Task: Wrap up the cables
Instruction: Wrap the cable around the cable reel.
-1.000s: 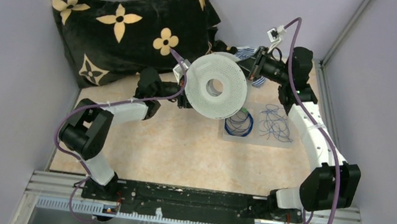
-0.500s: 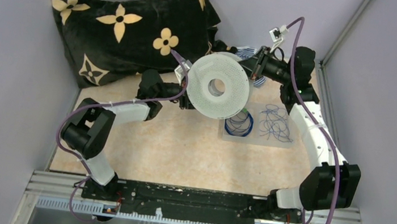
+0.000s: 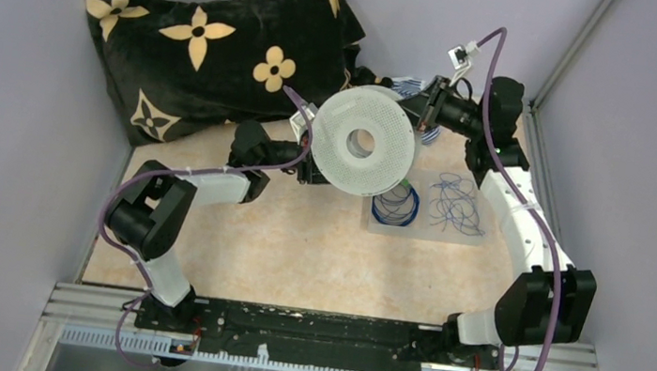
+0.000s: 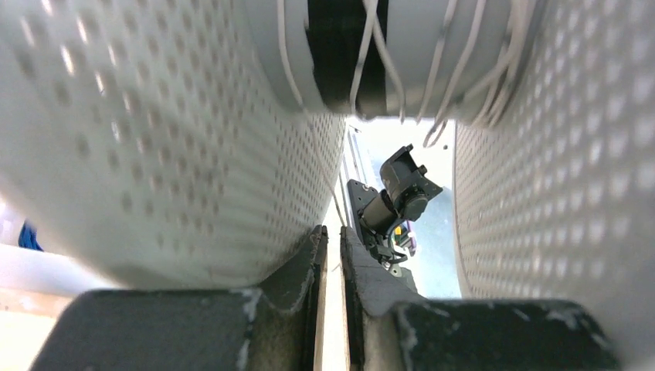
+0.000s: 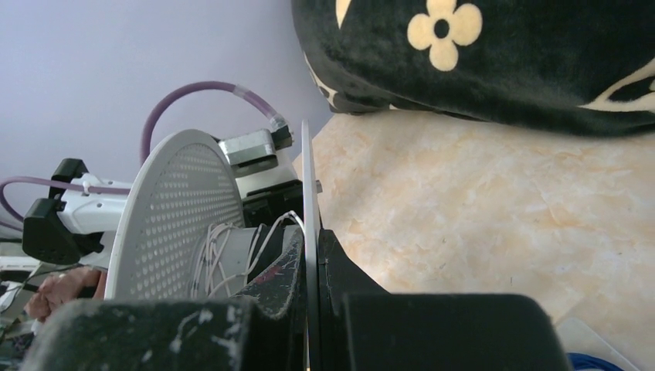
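Cables point(image 3: 455, 204) of thin dark blue wire lie in a shallow clear tray point(image 3: 423, 232) on the tabletop point(image 3: 279, 246), right of centre: a ring-like coil point(image 3: 395, 208) with a green bit on its far edge, a loose tangle point(image 3: 459, 211) beside it. Just above the coil's far edge hangs a pale perforated spool point(image 3: 346, 169); strands of whitish wire point(image 4: 371, 54) cross its hub. The right end effector point(image 5: 310, 232) is clamped on the edge of one spool flange. The left end effector point(image 4: 332, 236) sits between the flanges, jaws drawn to a narrow slit; whether they pinch a strand cannot be told. A black flowered cushion point(image 3: 210, 39) lies behind, partly hidden by the spool.
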`<state>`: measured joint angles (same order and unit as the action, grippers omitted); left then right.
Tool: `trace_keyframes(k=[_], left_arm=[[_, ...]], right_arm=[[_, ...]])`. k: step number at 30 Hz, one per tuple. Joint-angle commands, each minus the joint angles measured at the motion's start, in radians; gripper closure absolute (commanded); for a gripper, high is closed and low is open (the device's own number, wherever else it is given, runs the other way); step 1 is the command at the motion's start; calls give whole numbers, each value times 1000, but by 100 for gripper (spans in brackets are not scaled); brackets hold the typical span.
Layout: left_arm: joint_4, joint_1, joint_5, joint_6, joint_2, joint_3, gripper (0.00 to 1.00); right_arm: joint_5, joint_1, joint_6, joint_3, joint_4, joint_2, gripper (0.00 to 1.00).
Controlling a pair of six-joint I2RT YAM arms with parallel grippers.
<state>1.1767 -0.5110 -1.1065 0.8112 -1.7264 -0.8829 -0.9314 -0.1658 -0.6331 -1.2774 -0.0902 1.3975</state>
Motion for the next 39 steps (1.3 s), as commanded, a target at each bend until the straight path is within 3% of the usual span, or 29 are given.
trace_keyframes(k=[1, 13, 26, 31, 34, 39], left_arm=[[64, -20, -19, -31, -9, 30, 83], [95, -2, -13, -24, -17, 60, 81], [-117, 53, 38, -358, 64, 127, 63], [-364, 83, 48, -639, 175, 113, 56], [-620, 91, 55, -848, 254, 55, 52], [-1141, 105, 72, -1143, 297, -186, 46]], right_arm=[[128, 40, -77, -52, -146, -12, 100], [114, 82, -112, -43, -178, -10, 100], [76, 144, -140, -46, -179, -24, 100], [90, 151, -88, -38, -121, -30, 100], [118, 150, -30, -41, -62, -34, 100], [137, 149, 46, -45, -1, -39, 100]])
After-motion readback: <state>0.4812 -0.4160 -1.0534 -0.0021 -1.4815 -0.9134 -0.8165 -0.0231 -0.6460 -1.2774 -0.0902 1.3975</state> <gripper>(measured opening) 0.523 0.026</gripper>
